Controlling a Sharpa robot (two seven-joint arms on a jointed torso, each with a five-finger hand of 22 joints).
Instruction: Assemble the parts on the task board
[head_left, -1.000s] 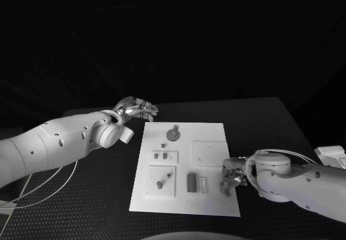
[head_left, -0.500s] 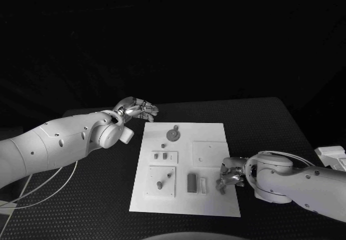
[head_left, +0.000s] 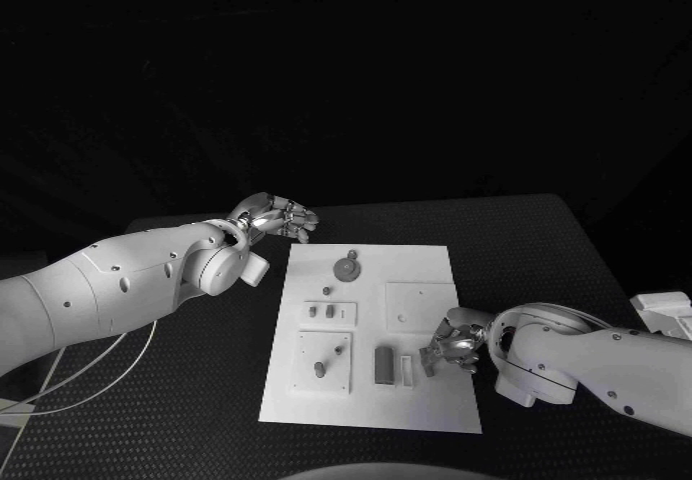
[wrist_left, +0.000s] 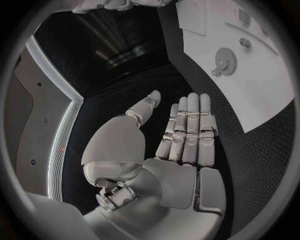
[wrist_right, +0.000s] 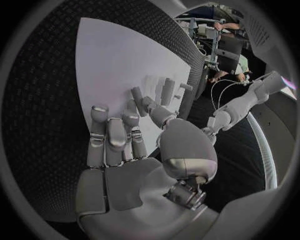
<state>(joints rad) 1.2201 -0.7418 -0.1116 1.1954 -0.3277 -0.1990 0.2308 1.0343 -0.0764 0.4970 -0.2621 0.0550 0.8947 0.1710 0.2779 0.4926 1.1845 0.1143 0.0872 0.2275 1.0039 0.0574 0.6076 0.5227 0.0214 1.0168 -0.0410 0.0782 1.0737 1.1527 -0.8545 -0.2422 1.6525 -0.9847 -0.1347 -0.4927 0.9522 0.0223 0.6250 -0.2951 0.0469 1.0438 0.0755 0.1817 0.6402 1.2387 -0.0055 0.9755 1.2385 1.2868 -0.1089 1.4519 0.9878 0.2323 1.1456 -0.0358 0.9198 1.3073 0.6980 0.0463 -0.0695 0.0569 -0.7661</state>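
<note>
The white task board (head_left: 433, 262) lies mid-table. It carries a grey gear (head_left: 346, 267) at its far end, a small peg (head_left: 327, 291), a dark upright block (head_left: 384, 365) and a pale slim piece (head_left: 408, 371) near its front. My right hand (head_left: 450, 350) hovers over the board's right edge, just right of the pale piece, fingers partly closed and holding a small grey part. In the right wrist view that hand (wrist_right: 125, 145) reaches over the board (wrist_right: 112, 65) toward small grey parts (wrist_right: 167, 87). My left hand (head_left: 274, 217) floats off the board's far left corner, empty, fingers straight (wrist_left: 187, 130).
A square inset plate (head_left: 420, 305) sits on the board's right half and a pegged plate (head_left: 325, 360) on its left front. A white box (head_left: 663, 310) lies at the table's right edge. Black table surface surrounds the board.
My right hand has slid leftward, farther onto the board and closer to the pale piece and dark block. The left hand has stayed where it was.
</note>
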